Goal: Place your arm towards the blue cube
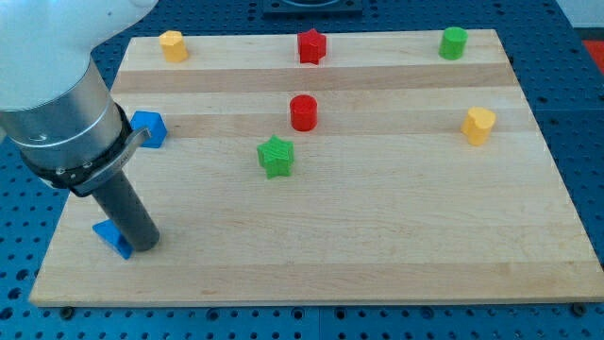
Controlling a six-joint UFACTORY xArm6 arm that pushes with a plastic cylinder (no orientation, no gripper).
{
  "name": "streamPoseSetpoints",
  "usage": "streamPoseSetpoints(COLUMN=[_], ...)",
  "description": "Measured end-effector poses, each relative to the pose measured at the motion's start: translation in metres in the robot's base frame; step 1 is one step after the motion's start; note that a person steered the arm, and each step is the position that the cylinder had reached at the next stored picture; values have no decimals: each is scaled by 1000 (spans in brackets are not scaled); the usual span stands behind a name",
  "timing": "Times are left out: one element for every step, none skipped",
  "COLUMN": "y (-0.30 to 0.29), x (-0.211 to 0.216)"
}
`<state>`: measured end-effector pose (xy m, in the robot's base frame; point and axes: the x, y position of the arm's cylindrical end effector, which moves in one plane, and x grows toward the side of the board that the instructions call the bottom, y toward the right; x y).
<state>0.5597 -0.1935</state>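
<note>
The blue cube (pixel 149 127) sits near the board's left edge, partly behind my arm's grey housing. My rod comes down from the view's upper left, and my tip (pixel 143 247) rests on the board near the lower left corner. It is well below the blue cube and touches a second, flatter blue block (pixel 112 237) just to its left.
On the wooden board (pixel 377 236) are a green star (pixel 276 156), a red cylinder (pixel 303 112), a red star (pixel 311 45), a yellow block (pixel 172 44) at top left, a green cylinder (pixel 453 42) at top right and a yellow block (pixel 478 125) at right.
</note>
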Motion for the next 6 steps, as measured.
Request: streamPoseSetpoints(y=[-1, -1, 7, 27, 32, 32], x=[0, 0, -2, -23, -54, -92])
